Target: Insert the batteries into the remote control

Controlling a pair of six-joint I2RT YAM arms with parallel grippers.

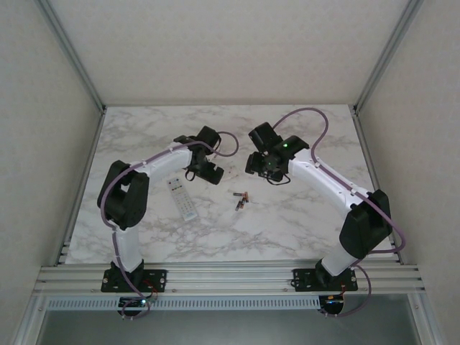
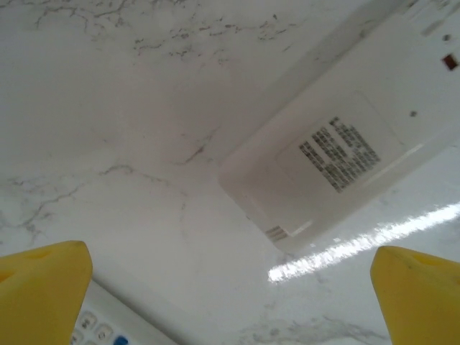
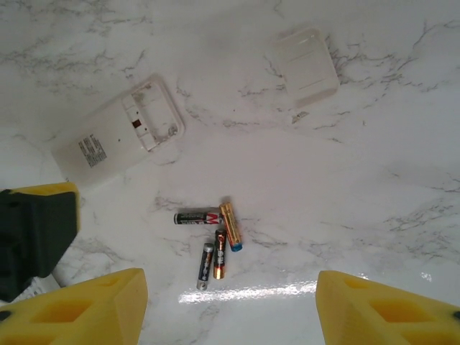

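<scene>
A white remote control [image 3: 108, 140] lies face down on the marble, its battery compartment [image 3: 151, 118] open and empty. Its loose cover [image 3: 307, 63] lies apart on the marble. Several batteries [image 3: 214, 243] lie in a small cluster on the table [image 1: 241, 200], none of them held. My right gripper [image 3: 228, 305] hangs open above them, nothing between its yellow fingers [image 3: 93, 305]. My left gripper [image 2: 230, 305] is open too, low over the bare marble just short of the remote's labelled back [image 2: 338, 147]. From above, the left gripper [image 1: 205, 167] and the right gripper [image 1: 267, 164] sit close together mid-table.
A second white remote [image 1: 183, 200], buttons up, lies left of the batteries; its edge shows by my left finger [image 2: 100, 327]. Grey-veined marble table [image 1: 302, 215], walled at the back and sides, with an aluminium rail along the near edge.
</scene>
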